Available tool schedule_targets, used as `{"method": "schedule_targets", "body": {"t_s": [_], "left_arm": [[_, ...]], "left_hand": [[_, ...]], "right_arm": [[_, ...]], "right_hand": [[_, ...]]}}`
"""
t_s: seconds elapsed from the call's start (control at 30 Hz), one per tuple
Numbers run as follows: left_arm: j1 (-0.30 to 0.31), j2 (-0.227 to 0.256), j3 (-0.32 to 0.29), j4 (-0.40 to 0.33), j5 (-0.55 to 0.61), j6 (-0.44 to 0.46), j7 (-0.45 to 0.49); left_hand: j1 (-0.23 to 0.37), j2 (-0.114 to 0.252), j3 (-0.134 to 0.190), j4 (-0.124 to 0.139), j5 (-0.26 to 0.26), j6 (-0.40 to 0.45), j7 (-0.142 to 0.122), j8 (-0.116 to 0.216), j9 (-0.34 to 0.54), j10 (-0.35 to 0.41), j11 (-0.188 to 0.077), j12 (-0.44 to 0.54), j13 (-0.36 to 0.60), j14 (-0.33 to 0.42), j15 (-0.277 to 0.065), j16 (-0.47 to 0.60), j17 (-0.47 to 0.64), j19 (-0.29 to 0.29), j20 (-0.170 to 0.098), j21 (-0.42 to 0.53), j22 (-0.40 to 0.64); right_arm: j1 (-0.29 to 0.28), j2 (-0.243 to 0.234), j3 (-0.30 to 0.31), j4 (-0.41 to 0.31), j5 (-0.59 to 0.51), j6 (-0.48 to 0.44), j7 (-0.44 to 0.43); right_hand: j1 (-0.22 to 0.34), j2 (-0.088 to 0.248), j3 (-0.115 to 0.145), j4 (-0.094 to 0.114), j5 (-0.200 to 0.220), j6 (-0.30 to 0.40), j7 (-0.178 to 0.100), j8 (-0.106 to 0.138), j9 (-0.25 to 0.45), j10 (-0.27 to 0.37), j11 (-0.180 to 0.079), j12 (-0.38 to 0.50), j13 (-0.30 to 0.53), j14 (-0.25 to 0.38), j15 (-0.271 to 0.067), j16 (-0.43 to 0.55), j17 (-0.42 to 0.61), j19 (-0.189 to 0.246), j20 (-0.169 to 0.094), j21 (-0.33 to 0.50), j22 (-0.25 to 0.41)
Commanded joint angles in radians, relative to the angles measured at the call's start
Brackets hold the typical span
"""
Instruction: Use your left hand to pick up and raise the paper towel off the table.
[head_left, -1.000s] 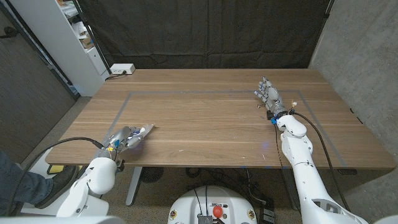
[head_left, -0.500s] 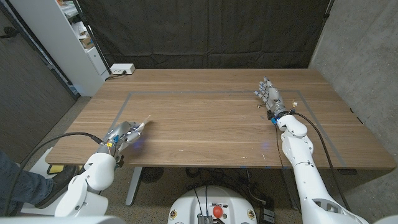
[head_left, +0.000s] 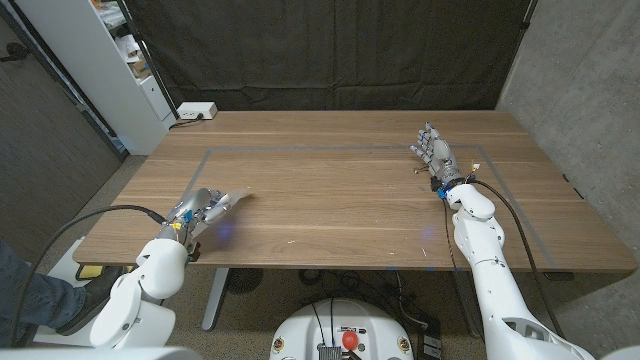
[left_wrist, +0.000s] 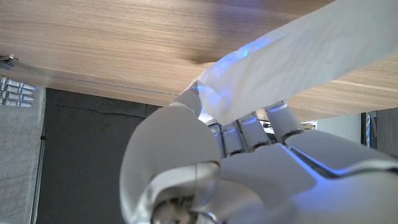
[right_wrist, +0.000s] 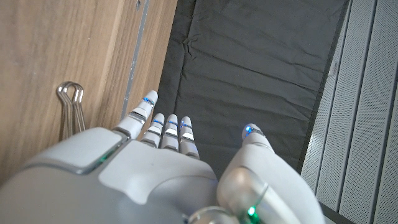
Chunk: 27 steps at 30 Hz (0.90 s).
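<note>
My left hand (head_left: 200, 211) is near the table's front left and pinches a white paper towel (head_left: 233, 199) that sticks out to the right of its fingers, a little above the wood. In the left wrist view the paper towel (left_wrist: 292, 59) is a flat white strip gripped between the thumb and the fingers (left_wrist: 186, 106) of my left hand (left_wrist: 236, 174). My right hand (head_left: 432, 154) stands at the table's right side with its fingers apart and holds nothing. The right wrist view shows the palm side of that right hand (right_wrist: 168, 168), fingers spread.
A grey taped rectangle (head_left: 300, 149) marks the wooden table (head_left: 340, 200). A white power strip (head_left: 196, 111) lies at the back left corner, beside a white shelf (head_left: 110, 60). A metal clip (right_wrist: 69, 99) lies on the wood by my right hand. A person's leg (head_left: 30, 290) shows at bottom left.
My left hand has risen and moved slightly forward with the paper towel, which now hangs off the wood. My right hand has not moved.
</note>
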<state>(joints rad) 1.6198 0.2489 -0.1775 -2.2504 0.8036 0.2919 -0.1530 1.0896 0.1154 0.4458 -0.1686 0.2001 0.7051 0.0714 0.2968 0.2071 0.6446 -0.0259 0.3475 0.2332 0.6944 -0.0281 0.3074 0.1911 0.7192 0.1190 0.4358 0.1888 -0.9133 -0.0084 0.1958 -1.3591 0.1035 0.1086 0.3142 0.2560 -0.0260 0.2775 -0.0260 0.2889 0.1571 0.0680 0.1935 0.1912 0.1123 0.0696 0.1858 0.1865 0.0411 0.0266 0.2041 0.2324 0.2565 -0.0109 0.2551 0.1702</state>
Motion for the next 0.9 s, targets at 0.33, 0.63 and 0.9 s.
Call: {"method": "schedule_targets", "body": {"t_s": [0.33, 0.63, 0.9], "left_arm": [[-0.043, 0.001, 0.006, -0.007, 0.017, 0.012, -0.005], [-0.055, 0.006, 0.008, -0.016, 0.023, 0.013, -0.012], [-0.048, 0.002, 0.004, -0.041, 0.032, 0.013, -0.009]], "left_hand": [[0.007, -0.005, 0.011, 0.006, 0.000, 0.059, -0.011, 0.014, 0.005, 0.053, 0.005, 0.013, 0.009, 0.057, -0.020, 0.000, -0.005, 0.044, -0.025, 0.022, 0.002], [0.007, -0.006, 0.013, 0.007, -0.001, 0.074, -0.010, 0.016, 0.006, 0.066, 0.001, 0.015, 0.012, 0.072, -0.026, 0.000, -0.005, 0.050, -0.028, 0.026, 0.002], [0.006, -0.005, 0.014, 0.009, -0.002, 0.091, -0.011, 0.020, 0.006, 0.082, 0.001, 0.019, 0.014, 0.096, -0.029, 0.004, -0.003, 0.060, -0.031, 0.031, 0.002]], "right_arm": [[0.024, -0.002, 0.006, 0.021, 0.003, 0.011, -0.007], [0.033, -0.003, 0.006, 0.034, 0.006, 0.015, -0.003], [0.030, -0.001, 0.007, 0.022, 0.007, 0.015, -0.003]], "right_hand": [[0.002, 0.011, -0.004, -0.003, 0.003, 0.006, -0.003, 0.004, 0.000, 0.001, -0.003, 0.008, 0.003, 0.006, -0.003, 0.009, 0.002, 0.006, -0.002, -0.007, 0.001], [0.002, 0.012, -0.005, -0.003, 0.003, 0.006, -0.001, 0.004, 0.000, 0.002, -0.001, 0.008, 0.003, 0.006, -0.003, 0.009, 0.001, 0.006, -0.001, -0.010, 0.001], [0.003, 0.013, -0.006, -0.003, 0.003, 0.007, -0.002, 0.004, 0.000, 0.002, -0.001, 0.009, 0.003, 0.008, -0.003, 0.010, 0.001, 0.008, -0.001, -0.012, 0.001]]}}
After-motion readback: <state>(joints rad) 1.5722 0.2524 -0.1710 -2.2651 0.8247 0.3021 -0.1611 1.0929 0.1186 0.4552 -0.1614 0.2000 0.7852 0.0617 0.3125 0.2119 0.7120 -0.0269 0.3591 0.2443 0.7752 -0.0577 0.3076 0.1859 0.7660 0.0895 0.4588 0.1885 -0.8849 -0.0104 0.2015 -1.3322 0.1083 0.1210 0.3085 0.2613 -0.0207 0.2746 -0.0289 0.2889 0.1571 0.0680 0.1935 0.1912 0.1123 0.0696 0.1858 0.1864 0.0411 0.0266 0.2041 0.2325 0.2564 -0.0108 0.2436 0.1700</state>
